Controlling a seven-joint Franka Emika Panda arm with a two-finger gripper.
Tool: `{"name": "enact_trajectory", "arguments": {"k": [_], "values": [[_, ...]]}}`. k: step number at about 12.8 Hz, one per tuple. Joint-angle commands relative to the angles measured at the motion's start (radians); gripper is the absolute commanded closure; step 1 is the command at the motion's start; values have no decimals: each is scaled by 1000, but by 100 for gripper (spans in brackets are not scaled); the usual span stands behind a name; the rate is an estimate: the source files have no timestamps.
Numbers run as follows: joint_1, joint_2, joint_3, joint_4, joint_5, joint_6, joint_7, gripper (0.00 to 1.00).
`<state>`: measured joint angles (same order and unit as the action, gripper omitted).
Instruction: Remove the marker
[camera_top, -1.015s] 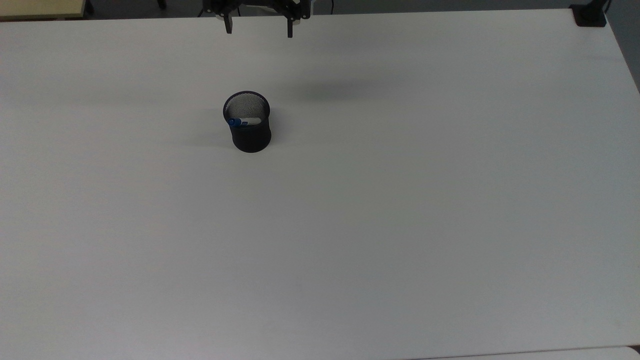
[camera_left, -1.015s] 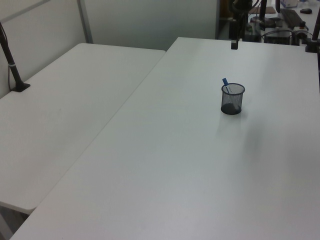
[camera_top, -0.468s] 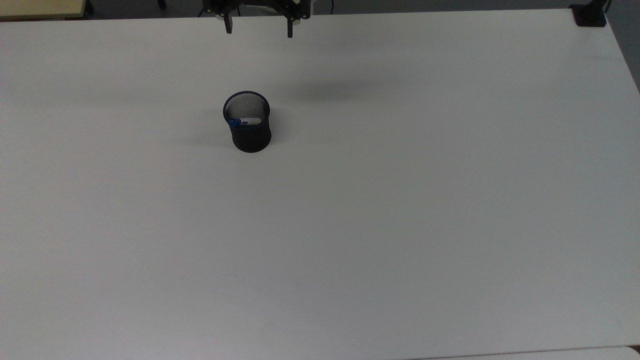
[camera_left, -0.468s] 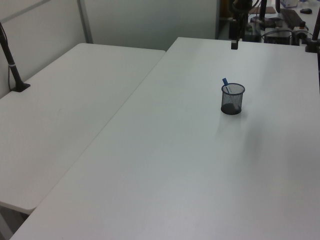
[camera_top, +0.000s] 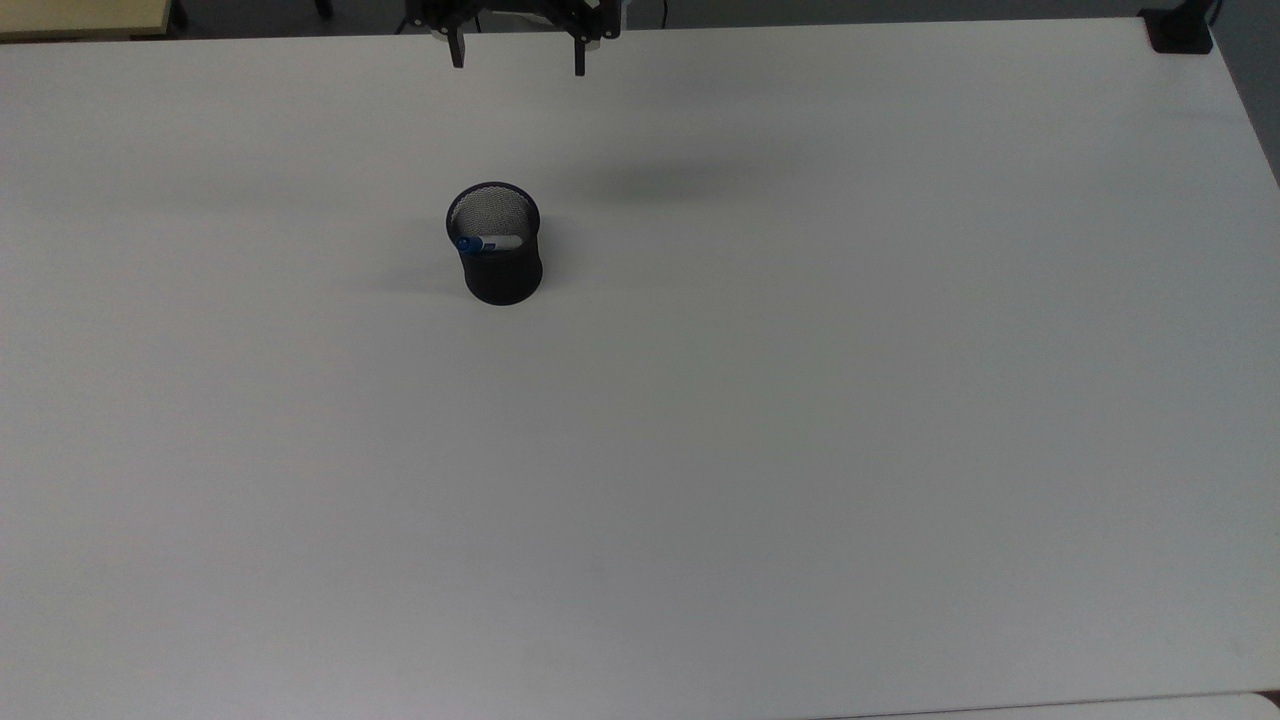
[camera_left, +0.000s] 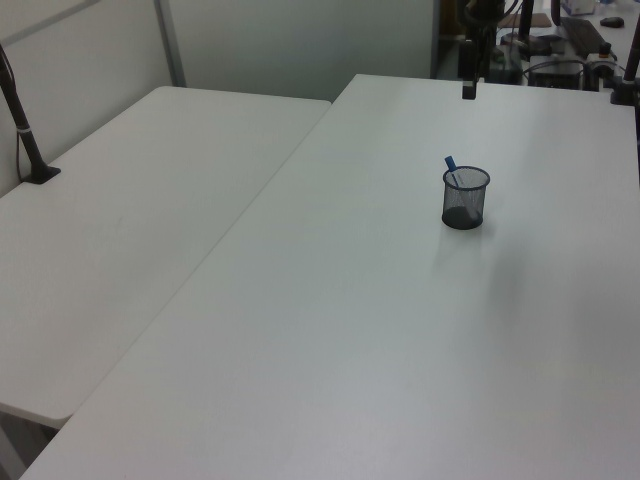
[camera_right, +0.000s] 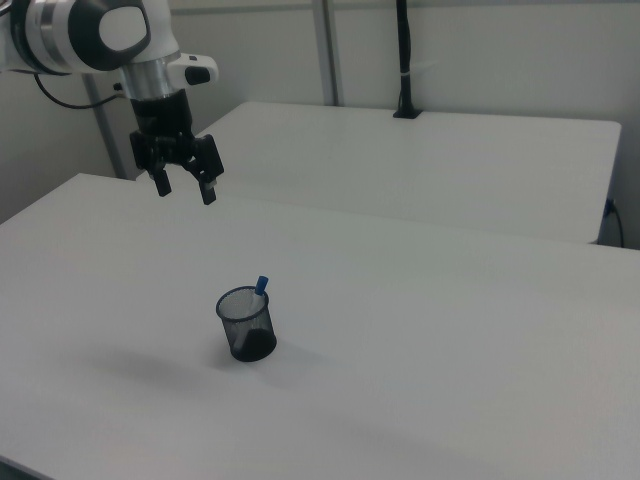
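Your tool (camera_top: 518, 62) hangs in the air above the counter's (camera_top: 800, 400) far edge in the top view, its two fingers spread wide and holding nothing. The marker (camera_top: 487, 242) sits inside the black mesh cup (camera_top: 497, 265), leaning against the rim with its blue cap poking just above it. The cup stands upright, well apart from your tool, toward the top view's upper left
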<state>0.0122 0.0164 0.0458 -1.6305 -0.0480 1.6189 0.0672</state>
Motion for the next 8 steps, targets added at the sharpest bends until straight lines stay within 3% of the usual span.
{"name": "enact_trajectory", "arguments": {"k": [1,8], "values": [[-23,2,-3,-11,5,5,-30,0],[-106,37,-15,-86,5,113,-185,0]]}}
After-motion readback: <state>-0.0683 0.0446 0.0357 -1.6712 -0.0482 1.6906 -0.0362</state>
